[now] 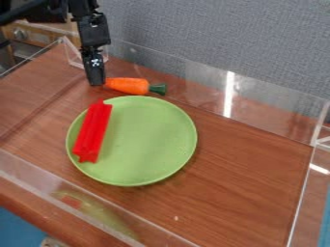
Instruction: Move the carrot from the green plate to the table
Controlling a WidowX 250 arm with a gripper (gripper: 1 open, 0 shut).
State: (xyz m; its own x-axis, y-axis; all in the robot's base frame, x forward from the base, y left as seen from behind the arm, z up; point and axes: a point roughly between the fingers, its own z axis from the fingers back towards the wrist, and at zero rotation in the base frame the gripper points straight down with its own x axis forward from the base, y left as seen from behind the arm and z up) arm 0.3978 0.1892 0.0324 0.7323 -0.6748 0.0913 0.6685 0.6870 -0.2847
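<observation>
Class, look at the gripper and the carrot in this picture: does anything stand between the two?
Nothing visible does. The gripper hangs open just left of the carrot, with no visible gap between them. The carrot already lies on the table beyond the green plate; the red block on the plate lies clear of the gripper and carrot.

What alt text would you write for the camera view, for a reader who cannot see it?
A robot hand hangs open over a reddish-brown table, just left of an orange toy carrot that lies on the wood beyond a green plate. A red block lies on the plate's left side. Clear walls border the table.
</observation>
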